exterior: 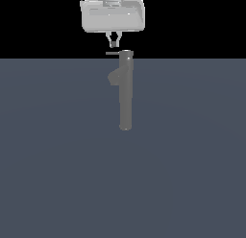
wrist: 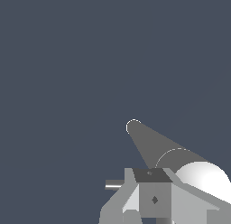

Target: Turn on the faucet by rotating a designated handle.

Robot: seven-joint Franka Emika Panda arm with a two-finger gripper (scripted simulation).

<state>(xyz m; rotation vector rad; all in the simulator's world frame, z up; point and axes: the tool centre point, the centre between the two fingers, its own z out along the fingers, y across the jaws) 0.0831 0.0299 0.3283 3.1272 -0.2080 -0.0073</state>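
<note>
The faucet (exterior: 126, 93) is a tall slim grey post standing on the blue-grey floor, with a stubby spout (exterior: 114, 77) bulging toward the exterior view's left. The handle (exterior: 111, 53) is a thin short rod sticking out from the flat cap (exterior: 126, 52) toward that same side. My gripper (exterior: 113, 43) hangs just above the handle, its two fingers pressed together with nothing between them. In the wrist view the faucet (wrist: 153, 144) runs down away from the camera. The handle (wrist: 113, 184) pokes out beside my fingertips (wrist: 152, 191).
The floor (exterior: 192, 160) is a plain blue-grey surface around the faucet. My white hand body (exterior: 113, 15) sits above the faucet at the top of the exterior view. Nothing else stands nearby.
</note>
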